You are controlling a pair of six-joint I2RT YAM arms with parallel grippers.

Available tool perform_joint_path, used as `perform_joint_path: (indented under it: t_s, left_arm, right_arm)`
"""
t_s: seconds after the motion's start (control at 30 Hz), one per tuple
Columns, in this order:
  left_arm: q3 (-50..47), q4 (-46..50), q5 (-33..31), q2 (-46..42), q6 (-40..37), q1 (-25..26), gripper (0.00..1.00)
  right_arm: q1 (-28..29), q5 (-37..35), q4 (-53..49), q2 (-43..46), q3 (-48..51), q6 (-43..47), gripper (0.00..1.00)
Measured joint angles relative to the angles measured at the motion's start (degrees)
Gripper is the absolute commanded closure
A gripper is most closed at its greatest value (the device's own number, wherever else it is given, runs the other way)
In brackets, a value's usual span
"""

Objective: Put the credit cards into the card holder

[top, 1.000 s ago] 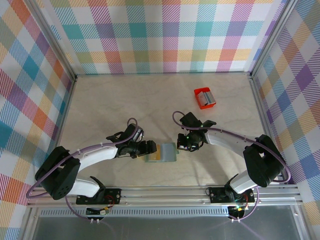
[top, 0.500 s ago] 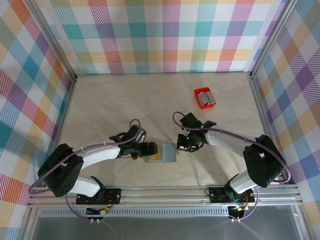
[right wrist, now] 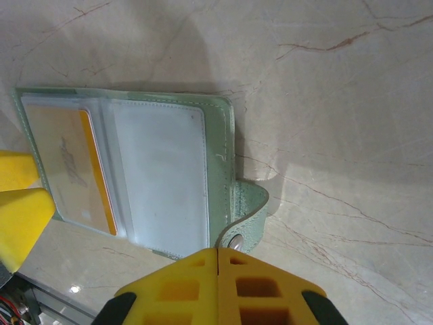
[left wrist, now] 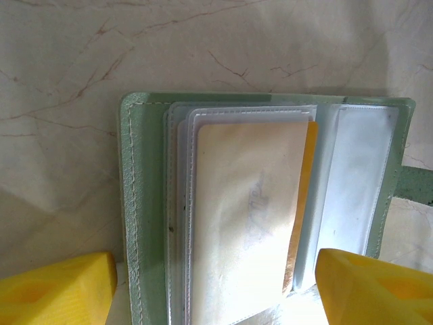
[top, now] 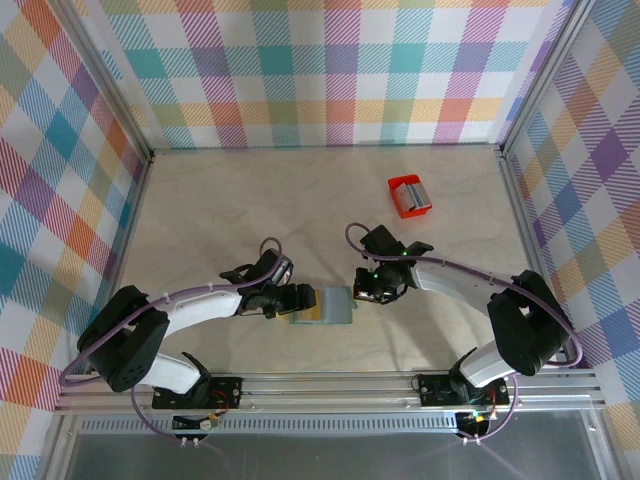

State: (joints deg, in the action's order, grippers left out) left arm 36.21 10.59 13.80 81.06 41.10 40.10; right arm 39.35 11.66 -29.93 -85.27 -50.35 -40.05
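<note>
The grey-green card holder (top: pixel 327 306) lies open on the table between both grippers, its clear sleeves facing up (left wrist: pixel 270 196) (right wrist: pixel 159 176). A pale cream credit card (left wrist: pixel 247 203) sits in a left sleeve, with a gold-yellow card's edge (left wrist: pixel 306 176) showing behind it; both also appear from the right (right wrist: pixel 64 166). My left gripper (left wrist: pixel 216 301) (top: pixel 303 300) is open, one yellow finger on each side of the holder's near edge, gripping nothing. My right gripper (right wrist: pixel 218 267) (top: pixel 362 292) is shut, pinching the holder's curled tab (right wrist: pixel 252 220) by its snap.
A small red box (top: pixel 410 195) stands at the back right, apart from both arms. Checked walls enclose the marble table (top: pixel 240 210) on three sides, and a metal rail (top: pixel 330 385) runs along the front edge.
The left arm has crept a little to the right toward the card holder. The right arm and the holder have not moved.
</note>
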Motion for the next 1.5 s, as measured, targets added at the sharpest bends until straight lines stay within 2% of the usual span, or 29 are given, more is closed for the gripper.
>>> perform_joint_path:
  t_s: [1.37,1.5]
  left_arm:
    - [0.81,-1.68,1.75,1.53,1.55,0.87,0.23]
    - [0.81,-3.34,3.65,1.18,2.03,1.03,0.23]
  right_arm:
    - [0.00,0.63,0.61,-0.13,0.00,0.09,1.00]
    - [0.00,1.31,1.64,-0.28,0.04,0.85,1.00]
